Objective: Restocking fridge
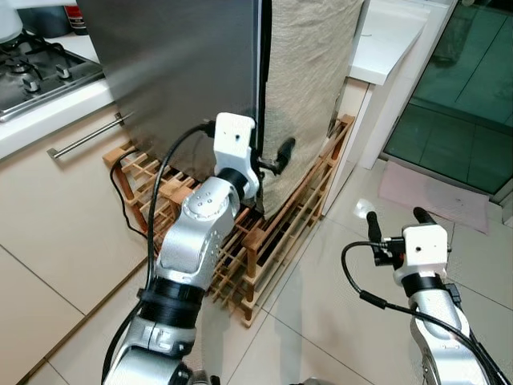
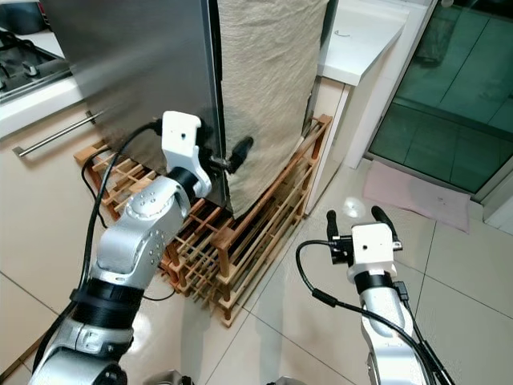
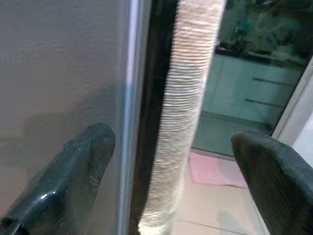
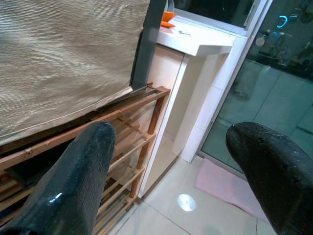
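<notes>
Partly hidden — left gripper (image 1: 271,160) astride fridge door (image 1: 184,72) edge.

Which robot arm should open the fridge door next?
Probably the left. The left gripper is open right at the fridge door edge, while the right gripper hangs open over the floor, away from it.

The fridge (image 1: 184,72) stands on a wooden rack (image 1: 272,241) on the floor, a cloth (image 1: 309,88) hanging over its right side. Left of it runs a worktop (image 1: 48,112) with a hob (image 1: 36,72) on it; right of it, another worktop (image 1: 389,40). A mat (image 1: 437,192) lies before the glass door (image 1: 465,88), far right.
</notes>
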Controlling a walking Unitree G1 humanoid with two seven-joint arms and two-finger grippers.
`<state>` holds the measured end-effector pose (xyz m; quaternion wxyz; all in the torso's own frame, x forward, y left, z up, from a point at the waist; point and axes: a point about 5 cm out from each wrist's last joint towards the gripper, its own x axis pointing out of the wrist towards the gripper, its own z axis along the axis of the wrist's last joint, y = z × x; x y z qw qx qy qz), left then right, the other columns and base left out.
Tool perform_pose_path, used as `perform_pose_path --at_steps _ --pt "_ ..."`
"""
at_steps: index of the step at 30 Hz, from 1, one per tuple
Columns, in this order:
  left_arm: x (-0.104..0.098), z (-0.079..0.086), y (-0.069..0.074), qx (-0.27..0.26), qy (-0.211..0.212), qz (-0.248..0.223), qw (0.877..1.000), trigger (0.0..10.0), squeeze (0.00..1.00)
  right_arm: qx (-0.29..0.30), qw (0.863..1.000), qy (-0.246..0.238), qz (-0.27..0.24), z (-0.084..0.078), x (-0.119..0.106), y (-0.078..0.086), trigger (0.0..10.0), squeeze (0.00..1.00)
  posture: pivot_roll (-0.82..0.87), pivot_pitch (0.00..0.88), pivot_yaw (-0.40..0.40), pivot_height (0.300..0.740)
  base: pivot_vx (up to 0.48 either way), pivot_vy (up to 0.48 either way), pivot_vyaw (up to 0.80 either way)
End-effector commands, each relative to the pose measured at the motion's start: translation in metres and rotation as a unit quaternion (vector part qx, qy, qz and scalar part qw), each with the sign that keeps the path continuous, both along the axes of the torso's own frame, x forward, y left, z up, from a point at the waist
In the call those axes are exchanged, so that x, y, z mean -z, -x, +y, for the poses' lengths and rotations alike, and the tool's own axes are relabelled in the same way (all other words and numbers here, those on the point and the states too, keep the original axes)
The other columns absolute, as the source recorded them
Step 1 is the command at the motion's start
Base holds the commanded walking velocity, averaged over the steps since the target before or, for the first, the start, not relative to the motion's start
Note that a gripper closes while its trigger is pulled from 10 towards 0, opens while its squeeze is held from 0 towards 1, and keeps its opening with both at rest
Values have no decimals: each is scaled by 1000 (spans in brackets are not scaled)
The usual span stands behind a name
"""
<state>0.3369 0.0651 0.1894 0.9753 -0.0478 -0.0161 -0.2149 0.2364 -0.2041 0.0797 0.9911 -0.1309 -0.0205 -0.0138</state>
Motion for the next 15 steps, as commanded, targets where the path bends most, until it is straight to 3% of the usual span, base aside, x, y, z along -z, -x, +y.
perform_pose_path --at_steps 1,15 --pt "1 -1 -3 -4 -3 3 1000 10000 0 6 1000 -3 -4 -2 -3 1 10000 0 -142 0 -12 726 0 0 0" --pt "-1 -10 -9 10 6 6 1000 10000 0 16 1000 -3 7 -10 8 8 10000 0 -154 0 -5 726 0 0 0"
